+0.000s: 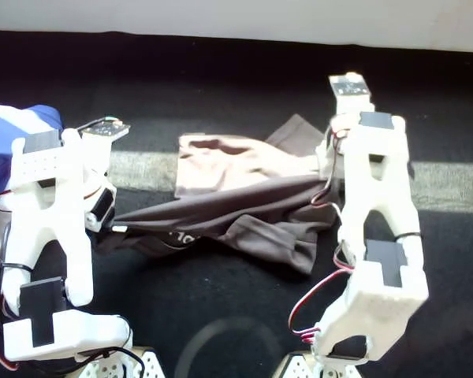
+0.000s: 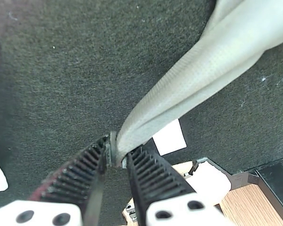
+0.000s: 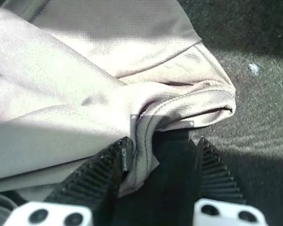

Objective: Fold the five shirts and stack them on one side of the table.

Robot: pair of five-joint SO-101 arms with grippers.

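A brown shirt [image 1: 236, 161] lies crumpled in the middle of the dark table, with one edge pulled taut toward the left arm. My left gripper [image 1: 115, 227] is shut on that edge; in the left wrist view the fabric [image 2: 203, 66] runs as a stretched band into the closed left gripper [image 2: 117, 157]. My right gripper [image 1: 325, 169] is at the shirt's right side. In the right wrist view the right gripper [image 3: 160, 148] stands open, and a fold of the shirt [image 3: 85, 70] rests against one finger [image 3: 115, 162], partly inside the gap.
A blue and white shirt [image 1: 12, 134] is bunched at the far left behind the left arm. The dark table cover [image 1: 221, 71] extends to a pale wall at the back. A wooden surface [image 2: 254, 202] shows below the table edge.
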